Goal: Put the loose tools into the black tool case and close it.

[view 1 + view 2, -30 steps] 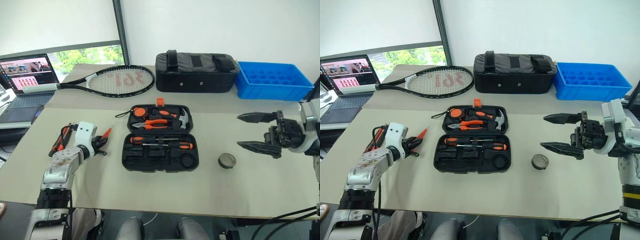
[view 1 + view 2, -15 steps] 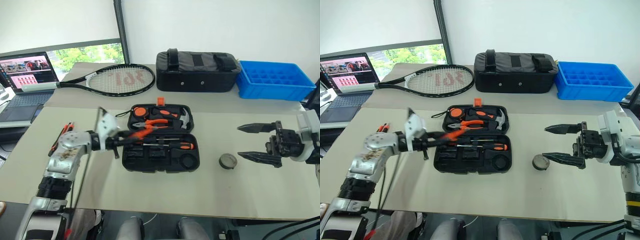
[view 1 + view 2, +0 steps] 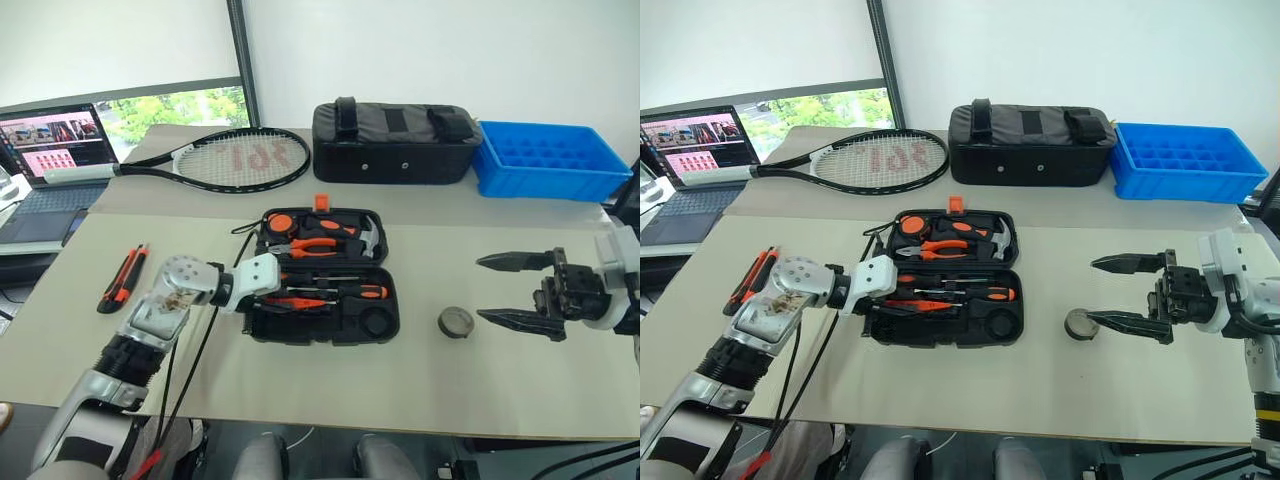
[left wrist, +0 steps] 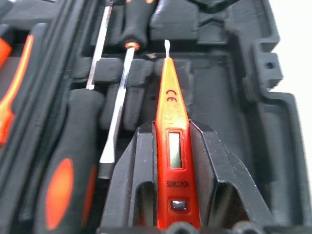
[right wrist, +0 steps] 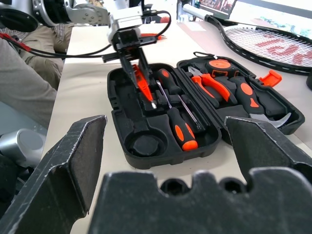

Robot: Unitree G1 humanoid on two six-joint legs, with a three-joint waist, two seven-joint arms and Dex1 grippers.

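The black tool case [image 3: 322,275] lies open on the table [image 3: 300,380], with its lid flat behind it. The lid half holds the orange-handled pliers [image 3: 318,245], a hammer [image 3: 368,238] and a round tape measure [image 3: 279,223]. In the near half, two orange-and-black screwdrivers [image 3: 330,285] already lie in their slots.

The left gripper [image 4: 170,146] has its jaws pinched shut on the small thin orange screwdriver [image 4: 171,126]. It holds this tool low over the near half of the case, tip pointing along an empty slot beside the other screwdrivers. The tool does not look set down yet, so this step seems only half done.

Two loose tools are still outside the case. The black-and-orange utility knife [image 3: 124,277] lies on the table well to the left of the case. The small dark tape roll [image 3: 454,321] sits on the table to the right of the case. A round hollow [image 3: 376,322] in the near right corner of the case is empty, and it looks like the home for the tape roll.

The right gripper [image 3: 515,292] hangs just to the right of the tape roll with its jaws wide apart and nothing in them.

So about half the job looks done. What is left: lay the thin screwdriver in, bring in the knife and the tape roll, then fold the lid over and snap the orange latch [image 3: 320,202].
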